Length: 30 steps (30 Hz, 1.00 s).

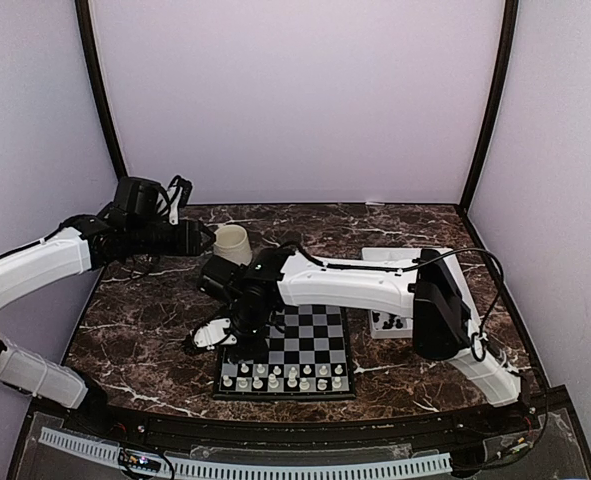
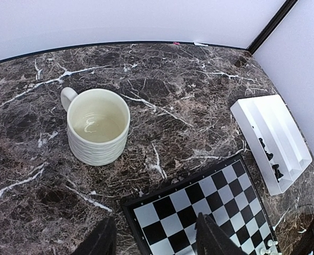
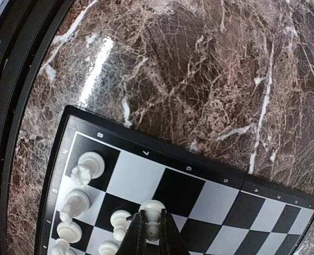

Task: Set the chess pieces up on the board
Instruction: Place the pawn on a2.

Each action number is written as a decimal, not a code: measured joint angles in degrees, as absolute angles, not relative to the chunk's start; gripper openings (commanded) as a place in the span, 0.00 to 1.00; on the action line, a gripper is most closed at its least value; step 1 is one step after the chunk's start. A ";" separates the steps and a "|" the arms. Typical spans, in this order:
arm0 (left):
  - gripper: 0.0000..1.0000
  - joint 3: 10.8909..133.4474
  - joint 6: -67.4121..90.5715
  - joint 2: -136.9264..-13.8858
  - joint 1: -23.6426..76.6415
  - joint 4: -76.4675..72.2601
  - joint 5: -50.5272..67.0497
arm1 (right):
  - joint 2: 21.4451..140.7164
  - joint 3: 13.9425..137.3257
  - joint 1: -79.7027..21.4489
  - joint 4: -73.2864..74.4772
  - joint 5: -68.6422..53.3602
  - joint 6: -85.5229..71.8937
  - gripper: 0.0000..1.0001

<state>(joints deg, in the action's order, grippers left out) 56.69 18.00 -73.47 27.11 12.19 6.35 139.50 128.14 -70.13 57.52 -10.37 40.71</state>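
Note:
The board [image 1: 305, 340] lies at the table's front centre, with several white chess pieces [image 1: 275, 375] on its two near rows. My right gripper [image 1: 237, 328] reaches over the board's left edge. In the right wrist view it [image 3: 152, 234] is shut on a white pawn [image 3: 153, 210] just over the squares beside a standing pawn [image 3: 119, 223], a rook [image 3: 87, 166] and other white pieces. My left gripper [image 1: 201, 238] hovers high at the back left, open and empty [image 2: 157, 241], behind the board's far corner [image 2: 199, 210]. Black pieces [image 2: 268, 156] lie in the white tray [image 2: 284, 125].
A cream ribbed mug [image 1: 233, 243] stands behind the board's left side, close to my left gripper, and also shows in the left wrist view [image 2: 98, 125]. The white compartmented tray [image 1: 387, 257] sits to the right of the board, partly under my right arm. Walls enclose the marble table [image 1: 145, 320].

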 measured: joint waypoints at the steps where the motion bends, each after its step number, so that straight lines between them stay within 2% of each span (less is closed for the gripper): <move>1: 0.53 56.62 18.00 -73.14 27.11 12.19 6.31 | 139.63 128.14 -70.28 57.49 -10.39 40.60 0.07; 30: 0.54 56.18 18.04 -71.33 27.11 12.58 5.37 | 141.69 128.79 -70.89 57.28 -12.21 40.45 0.14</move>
<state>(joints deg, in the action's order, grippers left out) 56.18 18.04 -71.33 27.11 12.58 5.37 141.69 128.79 -70.89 57.28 -12.21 40.45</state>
